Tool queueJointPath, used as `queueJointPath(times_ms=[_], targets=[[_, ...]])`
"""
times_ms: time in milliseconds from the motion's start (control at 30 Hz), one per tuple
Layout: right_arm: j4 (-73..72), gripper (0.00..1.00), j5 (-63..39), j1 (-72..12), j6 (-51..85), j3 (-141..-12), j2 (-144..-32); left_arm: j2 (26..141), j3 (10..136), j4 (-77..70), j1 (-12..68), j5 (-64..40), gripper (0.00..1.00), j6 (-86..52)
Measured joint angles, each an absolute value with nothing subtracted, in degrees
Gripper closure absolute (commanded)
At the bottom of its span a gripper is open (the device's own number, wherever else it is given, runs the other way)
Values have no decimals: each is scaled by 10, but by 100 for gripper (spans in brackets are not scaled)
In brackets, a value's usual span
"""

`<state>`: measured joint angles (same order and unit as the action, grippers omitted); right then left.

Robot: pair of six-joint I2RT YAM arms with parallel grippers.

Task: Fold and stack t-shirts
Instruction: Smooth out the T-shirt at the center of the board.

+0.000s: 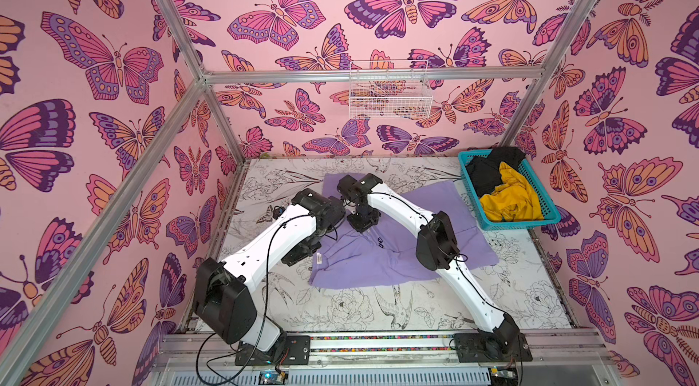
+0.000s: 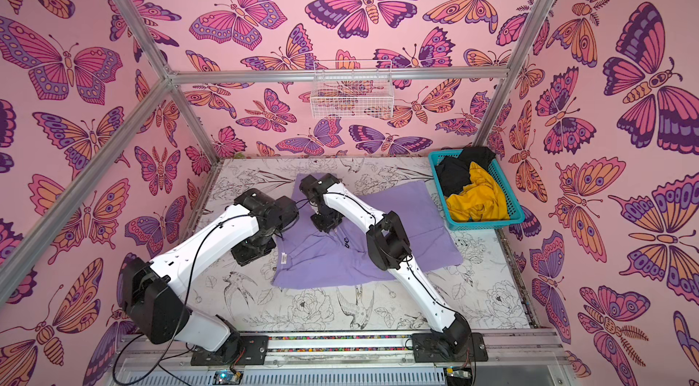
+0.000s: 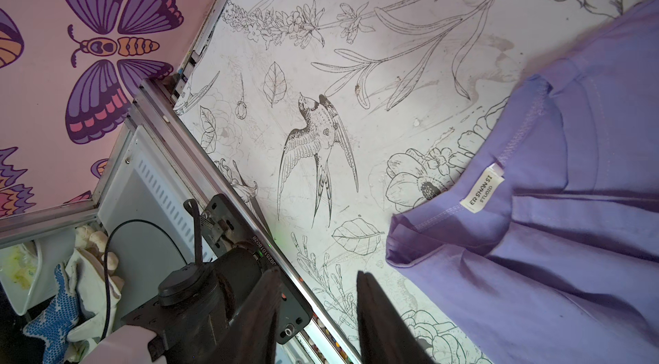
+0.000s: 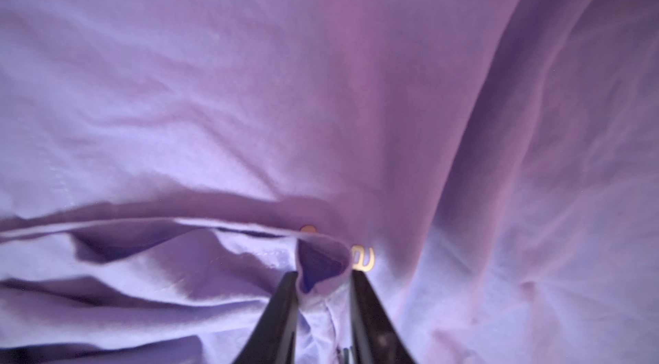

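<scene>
- Step in hand: first fold of the lavender t-shirt [image 1: 382,263], which lies spread and creased mid-surface [image 1: 378,312] and looks unfolded.
- Right hand [image 4: 323,275] grasps a raised pinch of cloth near the shirt's middle.
- Left hand [image 3: 317,273] is released and empty, over bare surface near the shirt's edge.
- Next, likely: carry the pinch across. The left hand needs its own grip or the cloth will drag.
- Teal basket [image 1: 522,224], far right corner: mustard-yellow t-shirt [image 1: 510,202] and black t-shirt [image 1: 488,172] crumpled inside.
- Wire basket [image 1: 389,104] on the back wall looks empty.
</scene>
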<state>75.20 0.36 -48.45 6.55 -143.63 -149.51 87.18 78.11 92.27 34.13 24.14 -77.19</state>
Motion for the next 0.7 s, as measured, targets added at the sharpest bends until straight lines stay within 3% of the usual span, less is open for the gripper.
queueJointPath(times_ms=[233,700], targets=[[748,100,10,-476,60,-1437,-1495,872,779,923,341,240,60,-772],[748,100,68,-471,60,-1392,-1431,896,777,922,341,232,61,-764]])
